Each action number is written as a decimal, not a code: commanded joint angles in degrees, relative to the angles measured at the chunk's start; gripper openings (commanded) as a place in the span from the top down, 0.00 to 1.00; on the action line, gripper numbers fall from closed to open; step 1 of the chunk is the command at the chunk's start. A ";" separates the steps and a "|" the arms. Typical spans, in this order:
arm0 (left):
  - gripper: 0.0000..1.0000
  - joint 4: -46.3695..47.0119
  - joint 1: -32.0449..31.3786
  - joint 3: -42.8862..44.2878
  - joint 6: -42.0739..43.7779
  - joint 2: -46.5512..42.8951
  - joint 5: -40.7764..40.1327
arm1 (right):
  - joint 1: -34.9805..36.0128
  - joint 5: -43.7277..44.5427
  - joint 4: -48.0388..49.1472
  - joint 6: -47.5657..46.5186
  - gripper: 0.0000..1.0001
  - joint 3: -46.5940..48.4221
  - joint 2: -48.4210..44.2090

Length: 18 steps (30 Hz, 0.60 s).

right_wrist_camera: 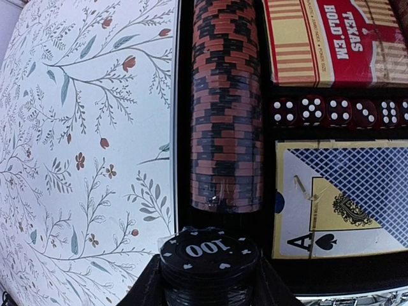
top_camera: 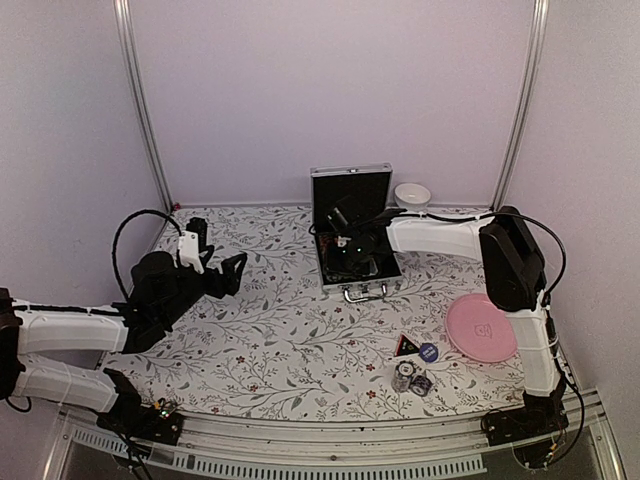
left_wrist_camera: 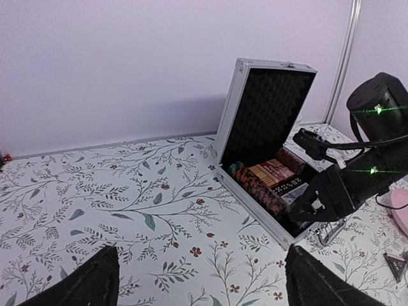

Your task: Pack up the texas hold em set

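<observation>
The silver hinged case [top_camera: 352, 184] stands open on the table, its lid up. My right gripper [top_camera: 345, 245] is over its interior, shut on a stack of black 100 poker chips [right_wrist_camera: 209, 261] held above the empty end of the chip slot. Inside lie a row of red-and-black chips [right_wrist_camera: 226, 108], a Texas Hold'em card box [right_wrist_camera: 331, 41], dice [right_wrist_camera: 331, 111] and a blue-backed deck [right_wrist_camera: 347, 197]. The black triangle [top_camera: 405, 346], the blue disc [top_camera: 429, 351] and loose chip stacks [top_camera: 410, 380] lie on the table. My left gripper [top_camera: 228, 272] is open and empty, left of the case.
A pink plate [top_camera: 482, 327] lies at the right. A white bowl [top_camera: 412, 194] stands behind the case. The case handle [top_camera: 365, 293] juts toward the near side. Metal frame posts [top_camera: 140, 100] stand at the back corners.
</observation>
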 commanded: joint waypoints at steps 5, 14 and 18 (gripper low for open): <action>0.10 0.61 0.23 -0.50 -0.35 1.15 0.38 | -0.34 4.62 0.88 2.44 0.82 0.95 1.21; 0.10 0.76 0.29 -0.50 -0.50 1.50 0.72 | -0.49 2.38 1.50 5.35 0.82 1.58 1.14; 0.10 0.80 0.23 -0.37 -0.68 1.68 0.94 | -0.27 0.89 1.39 6.59 0.82 1.14 2.24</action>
